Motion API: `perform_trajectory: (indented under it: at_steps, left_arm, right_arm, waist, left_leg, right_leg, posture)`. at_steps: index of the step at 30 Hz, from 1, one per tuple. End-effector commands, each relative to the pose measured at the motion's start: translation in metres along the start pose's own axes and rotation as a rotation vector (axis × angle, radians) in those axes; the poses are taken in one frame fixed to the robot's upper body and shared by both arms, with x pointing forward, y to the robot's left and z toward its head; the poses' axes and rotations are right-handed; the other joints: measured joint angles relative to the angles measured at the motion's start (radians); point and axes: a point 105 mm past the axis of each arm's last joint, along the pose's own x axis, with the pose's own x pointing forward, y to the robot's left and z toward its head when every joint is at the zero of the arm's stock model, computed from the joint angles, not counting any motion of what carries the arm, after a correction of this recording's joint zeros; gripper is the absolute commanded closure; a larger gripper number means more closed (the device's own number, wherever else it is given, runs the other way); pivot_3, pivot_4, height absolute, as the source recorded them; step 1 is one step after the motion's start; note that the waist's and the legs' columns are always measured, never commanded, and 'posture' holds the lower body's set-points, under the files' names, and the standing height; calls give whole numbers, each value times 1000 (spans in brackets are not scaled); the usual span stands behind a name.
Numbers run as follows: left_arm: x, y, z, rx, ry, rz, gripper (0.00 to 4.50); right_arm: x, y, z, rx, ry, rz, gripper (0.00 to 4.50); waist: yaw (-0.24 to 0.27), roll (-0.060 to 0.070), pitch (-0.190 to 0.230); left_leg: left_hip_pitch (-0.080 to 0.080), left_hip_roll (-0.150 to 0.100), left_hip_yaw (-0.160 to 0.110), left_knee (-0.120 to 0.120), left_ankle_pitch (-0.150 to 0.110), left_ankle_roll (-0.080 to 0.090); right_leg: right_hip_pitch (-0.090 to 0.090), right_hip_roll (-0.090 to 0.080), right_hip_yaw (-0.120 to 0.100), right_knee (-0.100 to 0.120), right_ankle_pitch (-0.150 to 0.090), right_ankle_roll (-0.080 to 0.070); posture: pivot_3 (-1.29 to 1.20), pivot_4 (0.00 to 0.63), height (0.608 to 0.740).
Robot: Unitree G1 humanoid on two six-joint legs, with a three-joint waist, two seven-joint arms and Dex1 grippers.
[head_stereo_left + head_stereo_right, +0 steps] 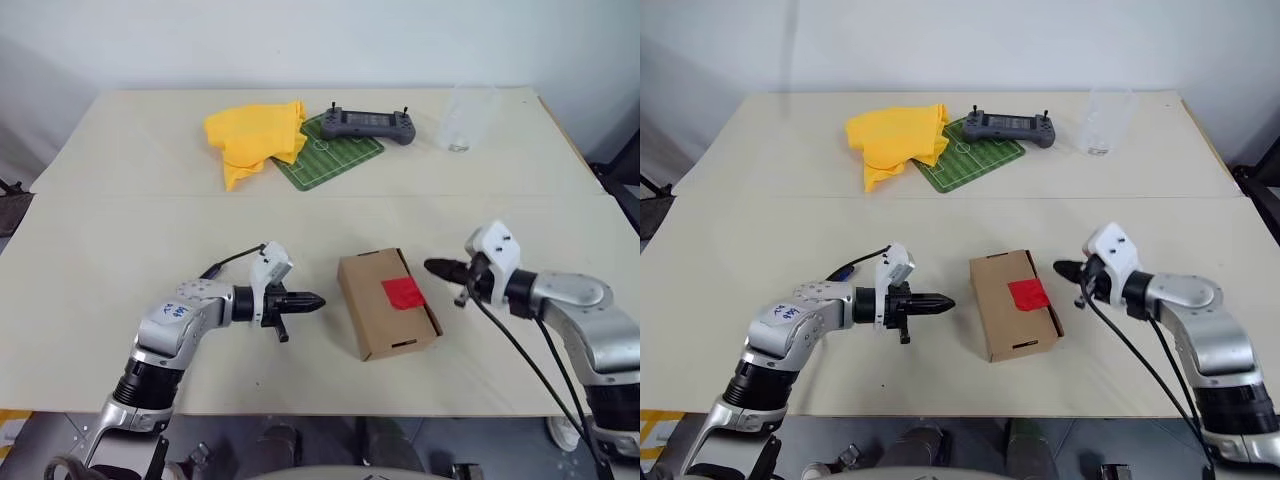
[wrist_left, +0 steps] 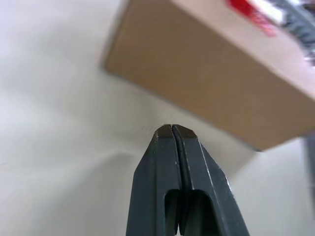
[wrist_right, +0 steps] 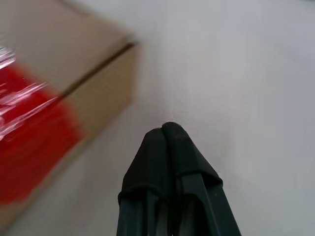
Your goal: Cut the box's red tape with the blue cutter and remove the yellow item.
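The box (image 1: 388, 303) with red tape (image 1: 403, 293) shows no readable writing; left gripper (image 1: 316, 300) and right gripper (image 1: 432, 267) flank it, fingers pressed together, empty.

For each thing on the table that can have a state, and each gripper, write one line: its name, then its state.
box: flaps closed, lying flat.
red tape: in place across the flap edge.
yellow cloth: crumpled, partly on the green mat.
clear cup: upright.
left gripper: fingers shut, holding nothing.
right gripper: fingers shut, holding nothing.
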Motion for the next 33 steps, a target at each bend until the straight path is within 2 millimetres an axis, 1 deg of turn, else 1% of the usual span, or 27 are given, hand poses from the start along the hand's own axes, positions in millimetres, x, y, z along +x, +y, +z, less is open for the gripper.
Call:
perform_trajectory:
  at_steps: [1, 7, 9, 12, 16, 20, 24, 26, 31, 32, 33]
  left_arm:
    - [11, -19, 5, 18, -2, -103, 4490]
    - [28, -22, 5, 10, 0, -105, 4490]
    - [36, -22, 10, -9, -32, -88, 4490]
    - [44, -16, 18, -31, -79, -34, 4490]
    - [45, -7, 21, -34, -99, 22, 4490]
    - [36, -1, 21, -48, -122, 64, 4490]
    - [23, 2, 17, -40, -120, 89, 4490]
    - [16, 3, 18, -28, -126, 99, 4490]
    - [0, 4, 24, 34, -167, 113, 4490]
    - [-6, 2, 25, 62, -172, 105, 4490]
    - [-14, 1, 28, 107, -193, 116, 4498]
  right_arm:
    - [9, 9, 9, -13, -17, 76, 4500]
    - [30, 10, 15, -43, -25, 111, 4500]
    - [39, 9, 21, -56, -40, 123, 4500]
    - [50, 5, 27, -84, -54, 132, 4500]
    - [59, 2, 32, -99, -67, 154, 4500]
    - [68, -1, 34, -115, -65, 168, 4500]
    - [68, -10, 34, -124, -68, 143, 4500]
    - [65, -18, 37, -129, -92, 111, 4500]
    - [54, -25, 49, -164, -176, 90, 4500]
    - [49, -27, 49, -155, -182, 83, 4500]
    - [40, -31, 54, -169, -215, 63, 4318]
  waist:
    - [-3, 0, 0]
    - [-2, 0, 0]
    - [-1, 0, 0]
    - [1, 0, 0]
    - [2, 0, 0]
    - [-1, 0, 0]
    - [-9, 0, 0]
    - [-14, 0, 0]
    - [-18, 0, 0]
    - [-19, 0, 0]
    - [-19, 0, 0]
  left_leg:
    - [1, 0, 1, 0, 0, 0]
    - [1, 0, 1, 1, 0, 0]
    - [1, 0, 0, 1, 0, 0]
    - [1, -1, 1, 2, 0, 0]
    - [1, 1, 0, 1, 1, -1]
    - [1, 0, 1, 1, 1, -1]
    - [1, 1, 0, 1, 1, -1]
    - [1, 0, 0, 1, 1, -1]
    - [1, 0, 0, 1, 1, -1]
    - [1, 0, 0, 1, 1, -1]
    - [1, 0, 0, 1, 1, -1]
  right_leg:
    - [0, 0, 1, 1, 0, 0]
    - [0, 0, 1, 2, 0, 0]
    - [0, 0, 1, 2, 0, 0]
    - [0, 0, 1, 2, 0, 0]
    - [0, 0, 0, 2, 0, 0]
    - [0, 0, 0, 2, 0, 0]
    - [0, 0, 0, 2, 0, 0]
    - [0, 0, 0, 2, 0, 0]
    - [0, 0, 0, 2, 0, 0]
    - [0, 0, 0, 2, 0, 0]
    - [0, 0, 0, 2, 0, 0]
  posture:
    - [0, 150, 740]
    - [0, 150, 740]
    - [0, 150, 740]
    - [0, 150, 740]
    - [0, 150, 740]
    - [0, 150, 740]
    - [0, 150, 740]
    - [0, 150, 740]
    - [0, 150, 740]
    - [0, 150, 740]
    - [0, 150, 740]
